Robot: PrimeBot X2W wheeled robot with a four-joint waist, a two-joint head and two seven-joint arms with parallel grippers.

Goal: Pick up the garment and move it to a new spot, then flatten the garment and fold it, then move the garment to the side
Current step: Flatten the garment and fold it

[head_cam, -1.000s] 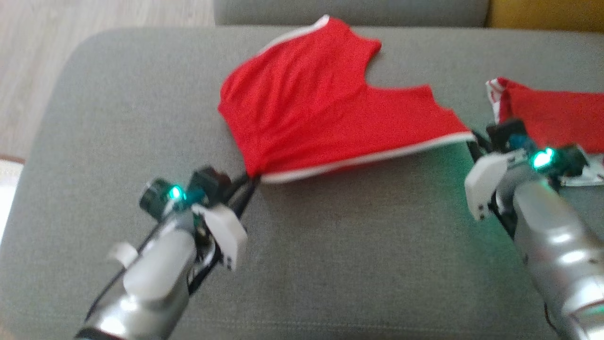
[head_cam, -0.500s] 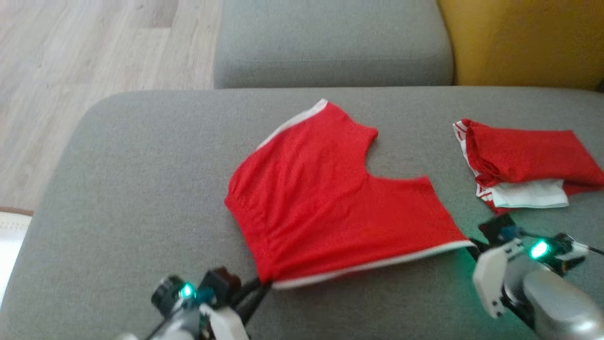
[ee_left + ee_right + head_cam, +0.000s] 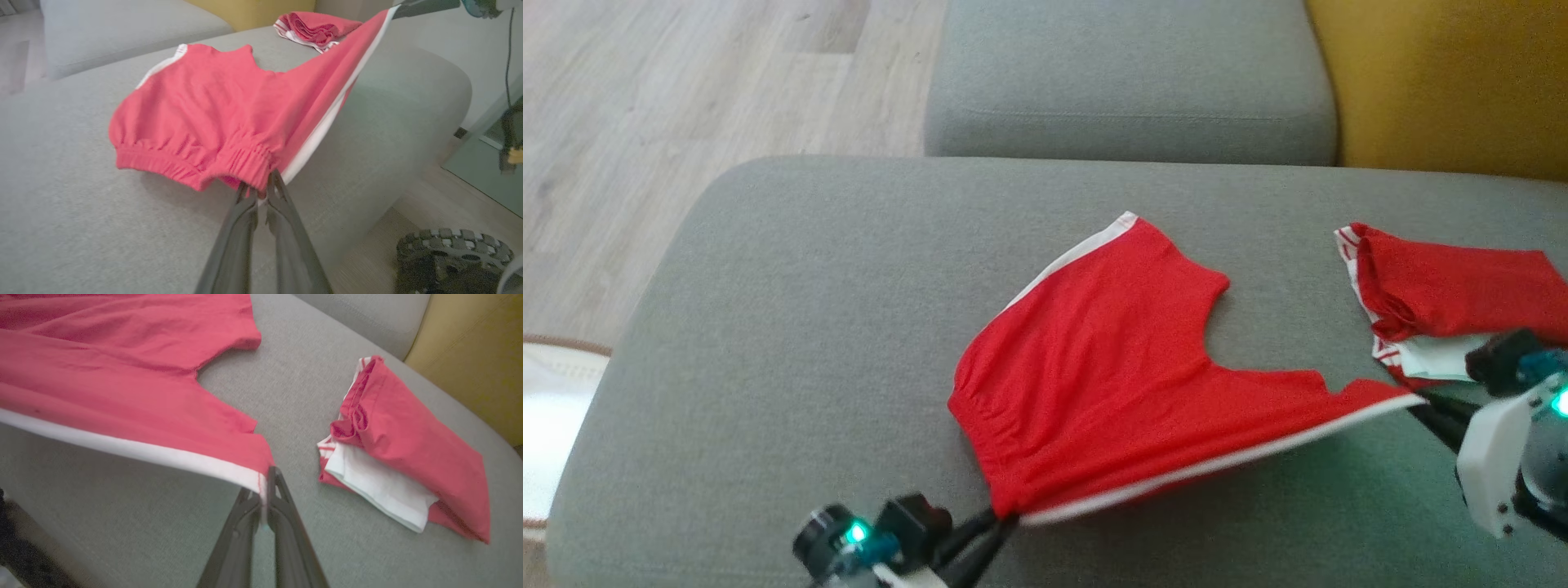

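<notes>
Red fabric shorts with white side stripe (image 3: 1111, 367) spread near the front edge of the grey sofa cushion (image 3: 768, 327), striped side lifted, left gripper (image 3: 1005, 518) clamped on its waistband corner, right gripper (image 3: 1417, 400) clamped on its leg-hem corner

No legible text, label, brand, number or sign found. The red garment (image 3: 1094, 384) carries a plain white edge stripe, with no print readable. The folded red piece (image 3: 1462, 282) shows a white panel with nothing readable on it. The grey cushion (image 3: 809, 327) is unmarked.
</notes>
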